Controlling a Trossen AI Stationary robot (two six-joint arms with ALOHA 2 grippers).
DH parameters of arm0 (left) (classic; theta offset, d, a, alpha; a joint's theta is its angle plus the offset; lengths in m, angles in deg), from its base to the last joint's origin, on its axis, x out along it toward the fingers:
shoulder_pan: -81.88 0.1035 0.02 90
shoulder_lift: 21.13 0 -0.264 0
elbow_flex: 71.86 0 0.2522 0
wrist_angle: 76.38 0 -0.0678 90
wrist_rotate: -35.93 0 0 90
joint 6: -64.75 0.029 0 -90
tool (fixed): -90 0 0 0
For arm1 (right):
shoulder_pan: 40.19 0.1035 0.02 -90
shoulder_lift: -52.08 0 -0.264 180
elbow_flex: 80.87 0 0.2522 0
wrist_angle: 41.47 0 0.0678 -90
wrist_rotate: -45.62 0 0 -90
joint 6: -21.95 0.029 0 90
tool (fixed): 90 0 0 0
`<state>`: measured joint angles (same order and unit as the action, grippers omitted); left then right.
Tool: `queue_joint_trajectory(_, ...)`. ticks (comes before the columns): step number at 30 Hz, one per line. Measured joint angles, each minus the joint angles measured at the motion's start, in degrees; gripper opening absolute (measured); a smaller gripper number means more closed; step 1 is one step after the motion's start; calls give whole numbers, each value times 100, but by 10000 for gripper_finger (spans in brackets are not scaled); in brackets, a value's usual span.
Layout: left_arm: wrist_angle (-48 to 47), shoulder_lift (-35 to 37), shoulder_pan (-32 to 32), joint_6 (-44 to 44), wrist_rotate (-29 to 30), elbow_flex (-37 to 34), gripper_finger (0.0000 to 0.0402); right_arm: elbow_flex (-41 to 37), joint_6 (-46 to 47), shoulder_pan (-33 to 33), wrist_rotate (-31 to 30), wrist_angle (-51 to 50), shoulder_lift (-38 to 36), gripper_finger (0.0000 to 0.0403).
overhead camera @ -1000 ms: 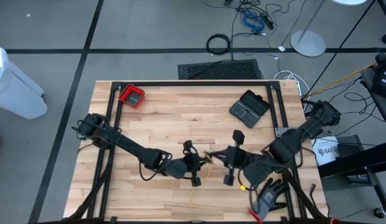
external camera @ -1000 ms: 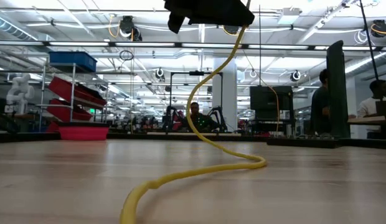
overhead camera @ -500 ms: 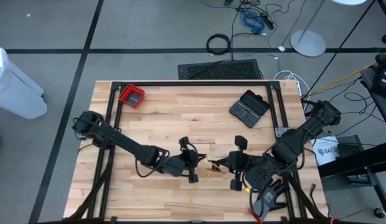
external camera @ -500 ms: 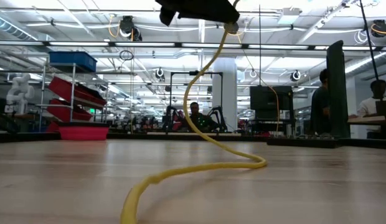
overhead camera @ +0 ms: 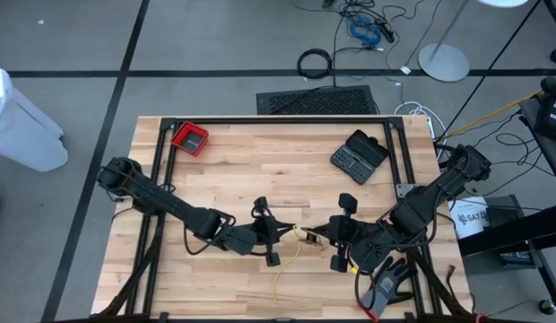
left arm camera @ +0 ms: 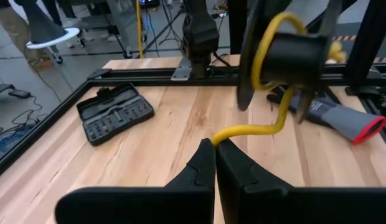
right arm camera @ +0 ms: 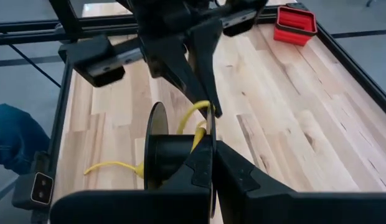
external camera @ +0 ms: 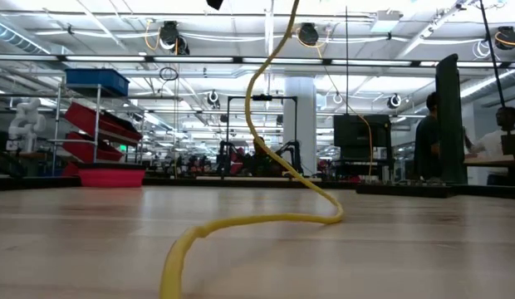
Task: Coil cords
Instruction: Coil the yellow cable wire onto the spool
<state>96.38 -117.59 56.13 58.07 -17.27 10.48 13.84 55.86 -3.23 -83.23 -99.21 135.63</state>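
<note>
Winding looks like the step in hand: the thin yellow cord (overhead camera: 287,260) runs from the bench's near middle, where its free end trails toward the near edge, up to a small black spool (left arm camera: 291,57) held by the right gripper (overhead camera: 335,240), whose fingers are pressed together on it. The left gripper (overhead camera: 280,235), just beside it, pinches the cord (left arm camera: 249,132) close to the spool. A black cord lies coiled on the floor beyond the bench's far edge. Next, the cord likely needs feeding round the spool under light tension, without letting it slip. A grey-black glove (overhead camera: 386,287) lies at the near right corner.
</note>
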Motion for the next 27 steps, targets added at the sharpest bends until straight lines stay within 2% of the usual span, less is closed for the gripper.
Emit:
queue_joint_trajectory(16,-9,247,-102,112,-2,0,2,-2,254,-16,43,-261,2,0)
queue_joint_trajectory(27,-319,247,-97,143,186,0,2,-7,142,-112,435,-259,215,0)
